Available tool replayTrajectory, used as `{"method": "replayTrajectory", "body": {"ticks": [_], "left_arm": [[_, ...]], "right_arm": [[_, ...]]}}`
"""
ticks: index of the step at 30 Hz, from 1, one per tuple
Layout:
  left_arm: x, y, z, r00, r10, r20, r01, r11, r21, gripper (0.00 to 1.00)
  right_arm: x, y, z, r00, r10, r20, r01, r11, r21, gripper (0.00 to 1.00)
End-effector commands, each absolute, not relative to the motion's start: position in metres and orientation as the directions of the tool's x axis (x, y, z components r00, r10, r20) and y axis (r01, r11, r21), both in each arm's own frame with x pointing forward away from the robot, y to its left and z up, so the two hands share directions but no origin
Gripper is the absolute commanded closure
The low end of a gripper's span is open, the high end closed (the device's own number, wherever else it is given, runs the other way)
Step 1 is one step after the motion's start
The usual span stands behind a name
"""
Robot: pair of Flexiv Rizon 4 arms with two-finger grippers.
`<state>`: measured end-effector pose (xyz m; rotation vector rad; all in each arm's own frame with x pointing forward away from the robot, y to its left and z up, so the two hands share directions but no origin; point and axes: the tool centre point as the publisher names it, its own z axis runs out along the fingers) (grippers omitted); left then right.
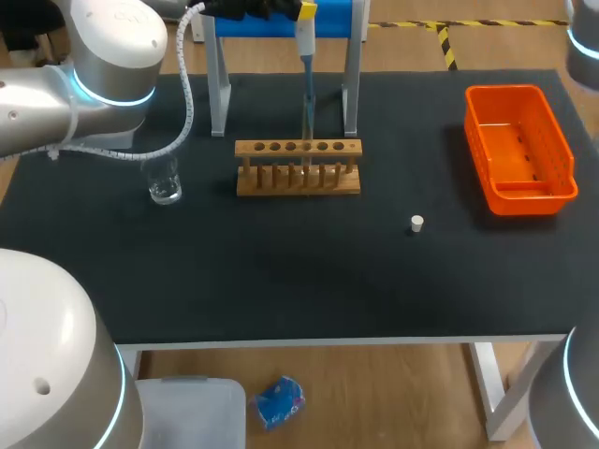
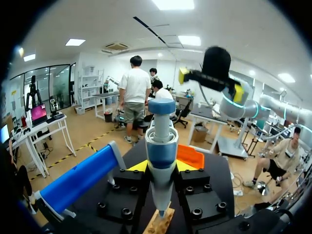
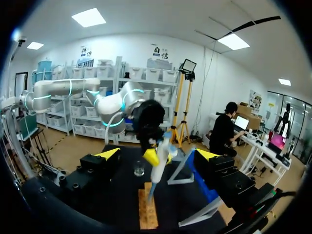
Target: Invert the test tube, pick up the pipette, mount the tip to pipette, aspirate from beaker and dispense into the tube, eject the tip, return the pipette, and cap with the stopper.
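My left gripper (image 1: pixel 298 9) is at the table's far side, shut on the blue-and-white pipette (image 1: pixel 306 75), which hangs upright. In the left wrist view the pipette (image 2: pixel 162 151) stands between that gripper's yellow tips. Its thin lower end reaches down to a middle hole of the wooden tube rack (image 1: pixel 298 168); I cannot make out a clear tube there. A glass beaker (image 1: pixel 165 182) stands left of the rack. The small white stopper (image 1: pixel 416 223) lies to the rack's front right. My right gripper (image 3: pixel 158 155) hangs high, wide open and empty, facing the pipette (image 3: pixel 160 165) and the rack (image 3: pixel 146 212).
A blue pipette stand (image 1: pixel 285 23) on grey legs straddles the space behind the rack. An orange basket (image 1: pixel 519 150) sits at the table's far right. My right arm (image 1: pixel 585 42) shows only at the head view's right edge.
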<state>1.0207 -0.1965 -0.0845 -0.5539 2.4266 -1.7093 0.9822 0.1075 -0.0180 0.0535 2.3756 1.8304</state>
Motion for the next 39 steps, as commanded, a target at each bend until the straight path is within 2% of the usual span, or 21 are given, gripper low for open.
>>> {"method": "replayTrajectory", "body": {"ticks": [1, 11, 23, 39], "left_arm": [[1.02, -0.196, -0.085, -0.925, -0.363, 0.108, -0.223, 0.291, -0.93, 1.0], [1.02, -0.196, -0.085, -0.925, -0.363, 0.108, -0.223, 0.291, -0.93, 1.0], [1.02, -0.196, -0.085, -0.925, -0.363, 0.108, -0.223, 0.291, -0.93, 1.0], [1.02, -0.196, -0.085, -0.925, -0.363, 0.108, -0.223, 0.291, -0.93, 1.0]], "right_arm": [[0.947, 0.075, -0.07, -0.987, 0.135, -0.088, -0.056, 0.224, 0.973, 0.0], [0.934, 0.087, -0.158, -0.997, 0.057, -0.06, -0.043, 0.265, 0.963, 0.0], [0.958, 0.127, -0.233, -1.0, -0.009, -0.019, -0.021, 0.273, 0.962, 0.0], [0.977, 0.153, -0.243, -1.0, 0.004, -0.014, -0.012, 0.274, 0.962, 0.0]]}}
